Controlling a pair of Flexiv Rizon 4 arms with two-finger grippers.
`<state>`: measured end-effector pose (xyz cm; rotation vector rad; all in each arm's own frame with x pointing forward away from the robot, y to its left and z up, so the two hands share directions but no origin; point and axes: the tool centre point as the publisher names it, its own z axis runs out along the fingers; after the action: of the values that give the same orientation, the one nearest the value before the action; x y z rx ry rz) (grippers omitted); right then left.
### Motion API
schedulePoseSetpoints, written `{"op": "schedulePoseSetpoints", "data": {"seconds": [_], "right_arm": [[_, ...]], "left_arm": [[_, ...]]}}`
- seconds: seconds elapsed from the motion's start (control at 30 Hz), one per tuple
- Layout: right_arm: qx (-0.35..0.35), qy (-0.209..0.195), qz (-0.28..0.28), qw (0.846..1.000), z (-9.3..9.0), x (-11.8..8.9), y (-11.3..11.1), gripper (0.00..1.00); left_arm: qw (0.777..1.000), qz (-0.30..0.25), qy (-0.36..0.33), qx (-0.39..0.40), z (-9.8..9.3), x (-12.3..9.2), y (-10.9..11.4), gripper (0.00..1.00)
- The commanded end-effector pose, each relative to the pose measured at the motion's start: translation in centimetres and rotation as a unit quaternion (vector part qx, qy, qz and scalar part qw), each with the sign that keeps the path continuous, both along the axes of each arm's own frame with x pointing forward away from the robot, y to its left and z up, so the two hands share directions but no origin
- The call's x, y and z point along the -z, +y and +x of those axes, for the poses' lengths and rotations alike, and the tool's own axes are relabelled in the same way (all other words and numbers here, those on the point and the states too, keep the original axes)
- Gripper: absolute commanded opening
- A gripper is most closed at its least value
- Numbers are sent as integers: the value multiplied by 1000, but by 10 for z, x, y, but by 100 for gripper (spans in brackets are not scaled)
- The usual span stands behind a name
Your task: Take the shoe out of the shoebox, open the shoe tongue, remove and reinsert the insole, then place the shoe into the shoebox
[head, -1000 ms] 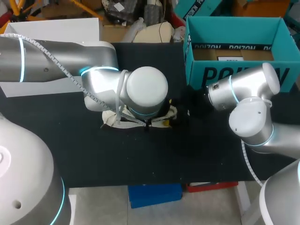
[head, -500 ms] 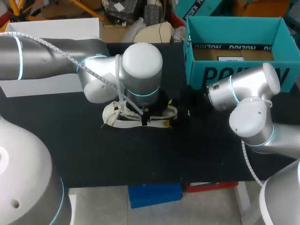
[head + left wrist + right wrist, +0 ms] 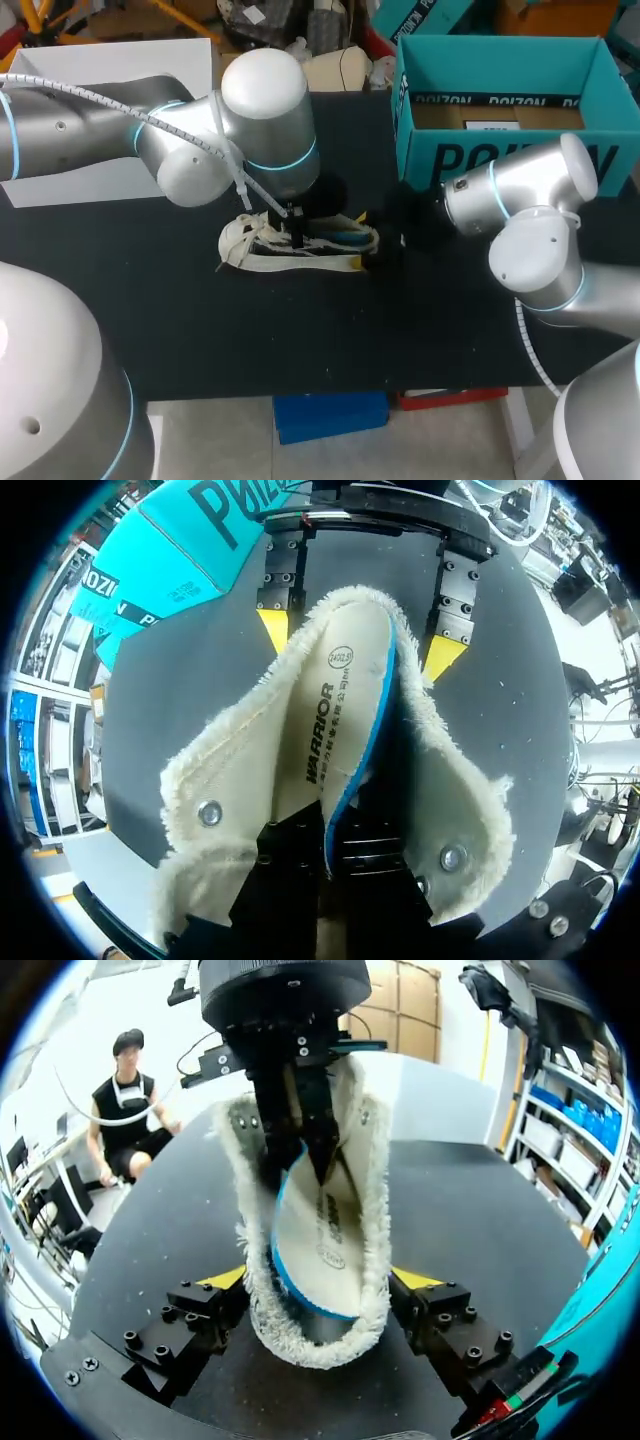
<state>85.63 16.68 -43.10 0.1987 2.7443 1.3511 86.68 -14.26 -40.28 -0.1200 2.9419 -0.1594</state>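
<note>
One black table, teal shoebox on it just beside right gripper. Fleece-lined shoe outside shoebox, heel clamped between right gripper's yellow tips. Inside shoe's mouth, blue-edged insole pinched in narrowly closed left gripper.

**Shoe**: cream; lining of deep fleecy pile, rough and matt, shaggy along the edges. Small round studs of shiny metal.
**Insole**: smooth matt cream top face, printed; smooth blue edge.
**Shoebox**: teal card, matt outside; plain brown card on the floor inside.
**Table**: black, matt, even surface.
**Left arm**, **right arm**: smooth silver shells with a satin sheen; rounded joint caps paler and slightly glossy.
**Right gripper**: matt black metal-looking blocks set with dark bolts; yellow tips smooth, plastic-looking.
**Left gripper**: matt black fingers under a smooth black housing.
</note>
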Motion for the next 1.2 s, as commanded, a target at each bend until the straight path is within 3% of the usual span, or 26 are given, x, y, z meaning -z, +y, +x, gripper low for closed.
{"op": "schedulePoseSetpoints", "data": {"seconds": [0.03,0.57,0.6,0.63,0.77,1.2], "right_arm": [[0,0,-1,1000,-2,1,-2,0],[0,0,-1,1000,-2,1,-2,0],[0,0,-1,1000,-2,1,-2,0],[0,0,-1,1000,-2,1,-2,0],[0,0,-1,1000,-2,1,-2,0],[0,0,-1,1000,-2,1,-2,0]], "left_arm": [[1000,-11,-6,4,-8,-13,8,0],[997,-44,16,61,-17,-5,-11,0],[997,-46,17,63,-18,-5,-12,12],[997,-47,16,66,-18,-5,-13,32],[996,-52,3,71,-19,-6,-14,44],[994,-49,-57,85,-21,-2,-30,40]]}}
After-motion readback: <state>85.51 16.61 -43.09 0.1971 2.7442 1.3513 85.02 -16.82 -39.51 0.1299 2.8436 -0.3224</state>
